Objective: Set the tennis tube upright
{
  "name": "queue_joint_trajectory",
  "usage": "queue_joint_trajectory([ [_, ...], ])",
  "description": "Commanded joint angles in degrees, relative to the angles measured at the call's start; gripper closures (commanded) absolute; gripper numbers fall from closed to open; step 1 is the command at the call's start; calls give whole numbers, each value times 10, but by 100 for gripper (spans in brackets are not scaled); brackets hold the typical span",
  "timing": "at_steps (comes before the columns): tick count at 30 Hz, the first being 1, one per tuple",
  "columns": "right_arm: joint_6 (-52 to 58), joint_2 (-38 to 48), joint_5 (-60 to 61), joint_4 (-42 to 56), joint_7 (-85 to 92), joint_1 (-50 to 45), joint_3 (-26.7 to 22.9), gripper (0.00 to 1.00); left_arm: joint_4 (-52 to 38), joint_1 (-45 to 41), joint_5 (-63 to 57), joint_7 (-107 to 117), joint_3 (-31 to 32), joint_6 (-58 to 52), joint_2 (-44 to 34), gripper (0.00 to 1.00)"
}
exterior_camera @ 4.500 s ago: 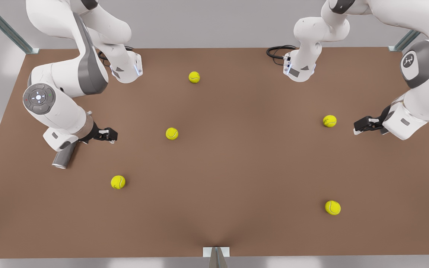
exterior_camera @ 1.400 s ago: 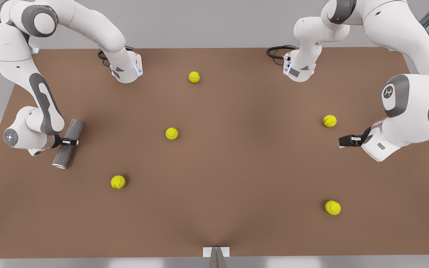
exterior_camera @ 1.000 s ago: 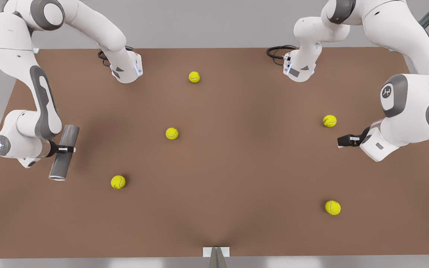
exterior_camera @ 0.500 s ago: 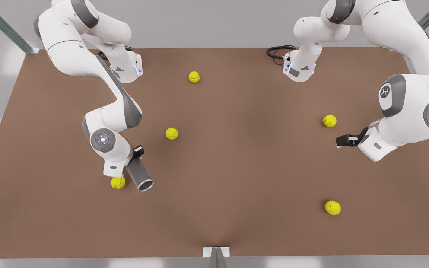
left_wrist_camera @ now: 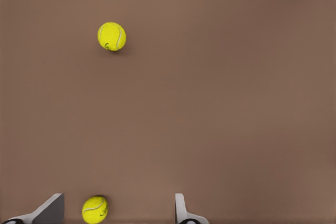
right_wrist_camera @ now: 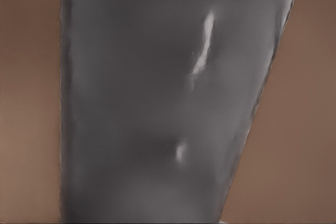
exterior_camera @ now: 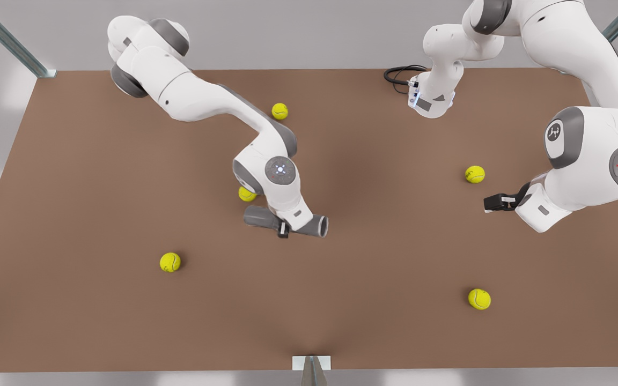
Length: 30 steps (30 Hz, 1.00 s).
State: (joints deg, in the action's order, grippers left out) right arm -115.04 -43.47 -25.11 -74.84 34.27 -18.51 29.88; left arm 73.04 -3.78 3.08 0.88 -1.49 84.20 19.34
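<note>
Now you have bare brown table (exterior_camera: 73, 177) all along the front view's left and near edges, with two tennis balls (exterior_camera: 170, 262) lying there. Your right gripper (exterior_camera: 283, 231) is clamped around the middle of the tennis tube (exterior_camera: 258, 216), which lies level near the table's centre, a third ball (exterior_camera: 245, 194) just behind it. Your left gripper (exterior_camera: 497, 203) waits spread open above the table near the front view's right edge, close to a fourth ball (exterior_camera: 475, 174).
</note>
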Motion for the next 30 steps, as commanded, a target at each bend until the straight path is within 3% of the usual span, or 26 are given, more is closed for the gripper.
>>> queue_joint_trajectory([
  [1, -4, -2, -2, 1, 2, -4, -1, 37, 0, 0, 0, 0, 0, 0, 0, 0],
  [4, -4, -45, 2, 63, -4, -66, -53, 36, 0, 0, 0, 0, 0, 4, 1, 0],
  [9, -4, -53, 2, 78, -8, -72, -55, 36, 0, 0, 0, 0, 0, 4, 1, 0],
  [11, -4, -54, 2, 79, -9, -74, -55, 32, 0, 0, 0, 0, 0, 4, 1, 0],
  [12, -5, -54, 2, 79, -9, -74, -55, 0, 0, 0, 0, 0, 0, 4, 1, 0],
  [30, 31, -29, 49, 77, -19, -68, -51, 0, 0, -5, 1, 1, 0, 5, 1, 0],
])
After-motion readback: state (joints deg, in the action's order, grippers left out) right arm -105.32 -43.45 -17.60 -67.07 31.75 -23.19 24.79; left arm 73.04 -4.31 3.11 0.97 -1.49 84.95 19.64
